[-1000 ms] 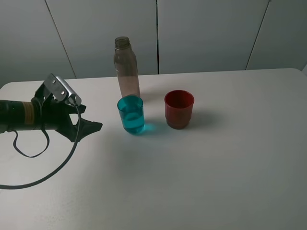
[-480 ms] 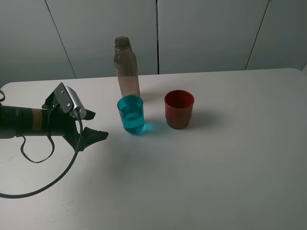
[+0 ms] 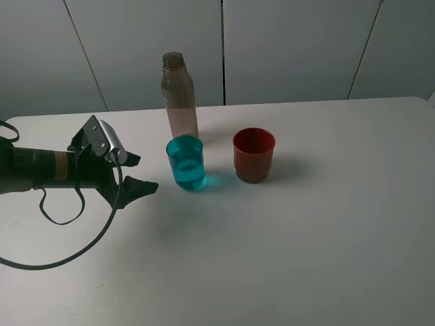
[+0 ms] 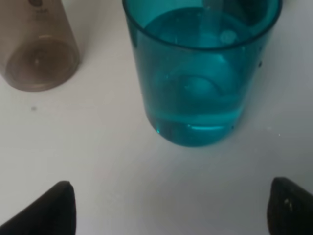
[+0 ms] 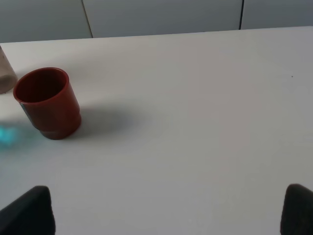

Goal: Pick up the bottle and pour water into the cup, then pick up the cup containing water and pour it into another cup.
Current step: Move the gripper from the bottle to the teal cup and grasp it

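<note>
The tall brownish bottle [image 3: 179, 95] stands uncapped at the back of the white table [image 3: 306, 231]; its base shows in the left wrist view [image 4: 36, 46]. The teal-blue cup [image 3: 185, 162] stands just in front of it with water in it, also in the left wrist view [image 4: 200, 68]. The dark red cup [image 3: 253, 154] stands to its right, upright and looking empty, also in the right wrist view [image 5: 47, 103]. My left gripper [image 3: 139, 173] is open and empty, a short way left of the teal cup, jaws facing it. My right gripper [image 5: 166, 210] is open, with only its fingertips [image 5: 29, 210] showing.
A black cable [image 3: 75, 238] loops from the left arm over the table's left side. A grey panelled wall [image 3: 285, 47] stands behind the table. The right arm is out of the exterior high view.
My left gripper has moved right, toward the teal-blue cup, staying open. The bottle and both cups have not moved.
</note>
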`<state>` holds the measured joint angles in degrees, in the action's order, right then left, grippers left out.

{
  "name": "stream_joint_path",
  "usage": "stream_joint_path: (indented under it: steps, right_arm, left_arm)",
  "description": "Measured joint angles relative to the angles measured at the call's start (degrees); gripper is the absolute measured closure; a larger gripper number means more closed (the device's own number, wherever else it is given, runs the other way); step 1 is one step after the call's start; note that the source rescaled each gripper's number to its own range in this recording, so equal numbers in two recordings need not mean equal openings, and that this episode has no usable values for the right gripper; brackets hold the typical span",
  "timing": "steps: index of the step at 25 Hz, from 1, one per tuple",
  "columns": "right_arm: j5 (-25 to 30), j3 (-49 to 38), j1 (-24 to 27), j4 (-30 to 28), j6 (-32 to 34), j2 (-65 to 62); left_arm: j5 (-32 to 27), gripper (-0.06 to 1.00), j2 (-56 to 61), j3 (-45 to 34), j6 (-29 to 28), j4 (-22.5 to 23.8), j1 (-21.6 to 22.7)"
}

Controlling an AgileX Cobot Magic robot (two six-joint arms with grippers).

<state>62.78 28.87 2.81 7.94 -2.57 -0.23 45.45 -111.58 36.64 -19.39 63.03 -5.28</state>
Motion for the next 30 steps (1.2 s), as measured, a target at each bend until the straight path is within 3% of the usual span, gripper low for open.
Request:
stream_joint_path:
  steps: [10,30]
  right_arm:
    - [0.00,0.00,0.00,0.00,0.00,0.00]
    - [0.00,0.00,0.00,0.00,0.00,0.00]
  left_arm:
    - [2.01,-0.06,-3.73,1.46,0.00,-0.27,0.00]
    - [4.84,-0.06,-10.76,8.16,0.00,-3.74,-4.43]
